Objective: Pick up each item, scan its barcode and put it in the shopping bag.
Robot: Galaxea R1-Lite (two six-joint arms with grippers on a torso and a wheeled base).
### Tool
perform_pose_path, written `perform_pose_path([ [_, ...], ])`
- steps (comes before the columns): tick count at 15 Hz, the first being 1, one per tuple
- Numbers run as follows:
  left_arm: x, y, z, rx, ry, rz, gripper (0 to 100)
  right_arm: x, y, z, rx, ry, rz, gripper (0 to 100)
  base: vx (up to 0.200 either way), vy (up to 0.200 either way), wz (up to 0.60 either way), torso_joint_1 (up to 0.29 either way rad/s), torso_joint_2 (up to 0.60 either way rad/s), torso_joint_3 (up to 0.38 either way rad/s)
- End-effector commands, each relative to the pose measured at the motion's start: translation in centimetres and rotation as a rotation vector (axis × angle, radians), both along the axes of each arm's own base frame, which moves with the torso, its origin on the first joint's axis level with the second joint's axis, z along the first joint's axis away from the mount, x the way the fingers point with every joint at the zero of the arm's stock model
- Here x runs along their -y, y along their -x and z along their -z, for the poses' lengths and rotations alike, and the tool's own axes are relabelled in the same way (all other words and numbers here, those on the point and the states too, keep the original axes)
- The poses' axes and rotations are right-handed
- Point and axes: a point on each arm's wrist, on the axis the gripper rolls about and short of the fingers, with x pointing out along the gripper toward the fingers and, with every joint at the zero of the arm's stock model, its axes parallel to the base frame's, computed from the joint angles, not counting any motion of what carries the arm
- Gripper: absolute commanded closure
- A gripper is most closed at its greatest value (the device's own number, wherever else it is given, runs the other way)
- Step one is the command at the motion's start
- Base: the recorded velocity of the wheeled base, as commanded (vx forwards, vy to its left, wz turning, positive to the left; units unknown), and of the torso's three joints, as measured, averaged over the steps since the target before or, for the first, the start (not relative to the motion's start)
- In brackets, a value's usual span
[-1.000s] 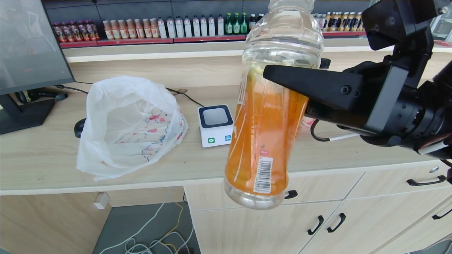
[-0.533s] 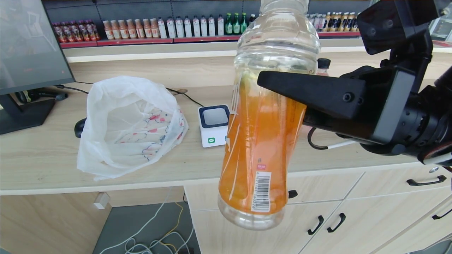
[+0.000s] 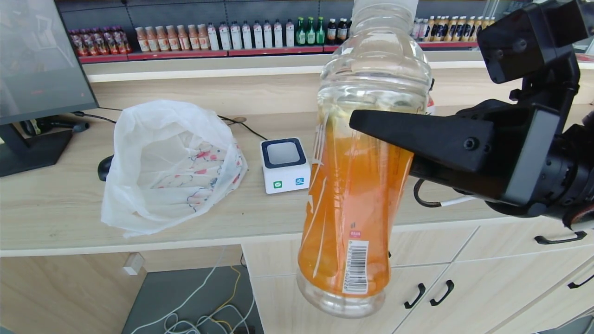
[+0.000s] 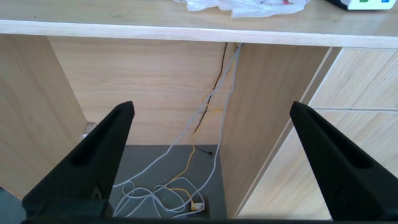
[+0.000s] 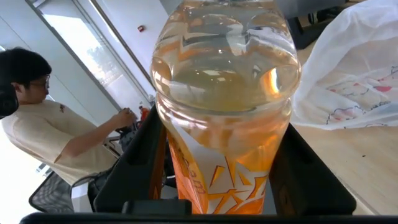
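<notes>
A: Entry. The right gripper (image 5: pixel 224 168) is clamped on the bottle (image 3: pixel 357 185), one finger on either side of the body, just below the clear shoulder. The bottle hangs near upright in the air, to the right of the scanner (image 3: pixel 283 164) in the head view and not over it.

B: And the left gripper (image 4: pixel 208 155)?

A: Fingers wide apart, nothing between them. It sits low, facing the opening under the counter (image 3: pixel 55 204).

B: Where is the barcode (image 3: pixel 358 266)?

A: Low on the label, near the base, facing the head camera. The scanner's window faces up, so my reading is that the code is not presented yet.

B: What does the scanning step need, then?

A: Judgement only: carry the bottle over the window, then tip or roll it until the code looks down at the glass. Hold it steady there, near but not touching. The grip sits well above the code, so the fingers should not mask it.

B: Risk?

A: The liquid is heavy below the grip, so a fast turn may swing or slip it. The shopping bag (image 3: pixel 171 167) lies open to the scanner's left for afterwards.
</notes>
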Motion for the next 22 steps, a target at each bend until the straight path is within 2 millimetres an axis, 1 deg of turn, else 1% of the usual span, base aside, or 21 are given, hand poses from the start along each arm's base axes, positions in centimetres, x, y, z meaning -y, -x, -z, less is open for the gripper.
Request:
perform_pose_path([
  [1,0.0,0.0,0.0,0.001,0.000,0.001,0,0.3,0.4,0.1,0.000,0.002,-0.001,100,0.000,0.000,0.00,0.000,0.00,0.000],
  [4,0.0,0.0,0.0,0.001,0.000,-0.001,0,0.6,0.7,0.5,-0.012,0.010,-0.001,100,0.000,0.000,0.00,0.000,0.00,0.000],
  [6,0.0,0.0,0.0,0.001,0.000,-0.001,0,0.8,0.9,0.4,-0.009,0.009,-0.003,100,0.000,0.000,0.00,0.000,0.00,0.000],
  [11,0.0,0.0,0.0,0.001,0.000,-0.001,0,0.6,0.6,1.0,0.014,0.025,0.018,100,0.000,0.000,0.00,0.000,0.00,0.000],
  [14,0.0,0.0,0.0,0.001,0.000,-0.001,0,1.1,0.2,2.5,0.060,0.061,0.156,100,0.000,0.000,0.00,0.000,0.00,0.000],
  [17,0.0,0.0,0.0,0.001,0.000,0.001,0,1.3,-0.2,3.0,0.120,0.081,0.358,100,0.000,0.000,0.00,0.000,0.00,0.000],
  [18,0.0,0.0,0.0,0.001,0.000,-0.001,0,1.4,-0.3,3.2,0.135,0.092,0.400,100,0.000,0.000,0.00,0.000,0.00,0.000],
  [19,0.0,0.0,0.0,0.001,0.000,0.001,0,1.7,-0.5,3.5,0.173,0.115,0.492,100,0.000,0.000,0.00,0.000,0.00,0.000],
  [20,0.0,0.0,0.0,0.000,0.000,-0.001,0,2.0,-0.4,3.7,0.216,0.138,0.546,100,0.000,0.000,0.00,0.000,0.00,0.000],
  [22,0.0,0.0,0.0,0.001,0.000,-0.001,0,2.6,0.1,4.0,0.249,0.169,0.657,100,0.000,0.000,0.00,0.000,0.00,0.000],
])
